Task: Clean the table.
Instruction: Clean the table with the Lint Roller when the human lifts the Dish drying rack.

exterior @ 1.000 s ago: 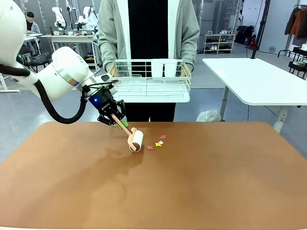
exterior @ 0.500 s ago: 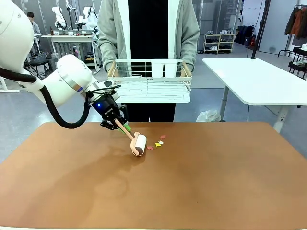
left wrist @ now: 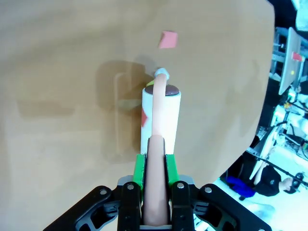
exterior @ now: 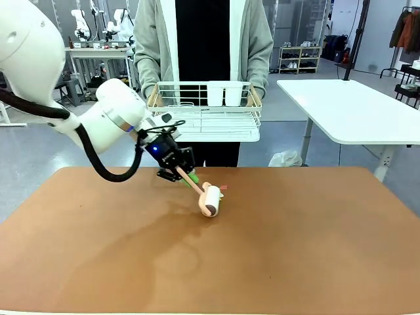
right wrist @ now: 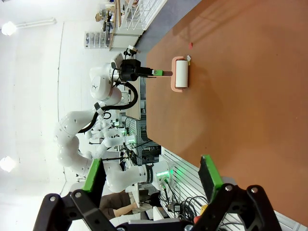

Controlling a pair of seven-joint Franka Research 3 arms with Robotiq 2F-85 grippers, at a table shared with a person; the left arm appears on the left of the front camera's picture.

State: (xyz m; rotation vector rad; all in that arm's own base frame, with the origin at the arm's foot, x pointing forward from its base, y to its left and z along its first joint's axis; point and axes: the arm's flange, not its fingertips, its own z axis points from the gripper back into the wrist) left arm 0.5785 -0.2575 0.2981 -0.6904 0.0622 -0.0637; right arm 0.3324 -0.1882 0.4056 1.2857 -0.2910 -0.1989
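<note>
The reddish-brown table (exterior: 295, 243) carries a lint roller (exterior: 210, 200) with a white drum and a pink handle. My left gripper (exterior: 182, 175) is shut on that handle, and the drum rests on the tabletop right of it. One pink paper scrap (exterior: 223, 188) lies just beyond the drum. In the left wrist view the green pads (left wrist: 139, 168) clamp the handle, the roller (left wrist: 161, 115) has a red scrap stuck to it, and the pink scrap (left wrist: 168, 39) lies ahead. My right gripper (right wrist: 151, 175) hangs open above the table (right wrist: 250, 106), far from the roller (right wrist: 182, 73).
A person stands at the far edge holding a white wire rack (exterior: 209, 115) with two white cups (exterior: 223, 93) in it. A white-topped table (exterior: 354, 108) stands at the back right. The near half of the brown top is bare.
My left gripper has swept the roller to the right over the scraps. The red scrap seen earlier no longer lies on the table; the yellow and pink ones remain.
</note>
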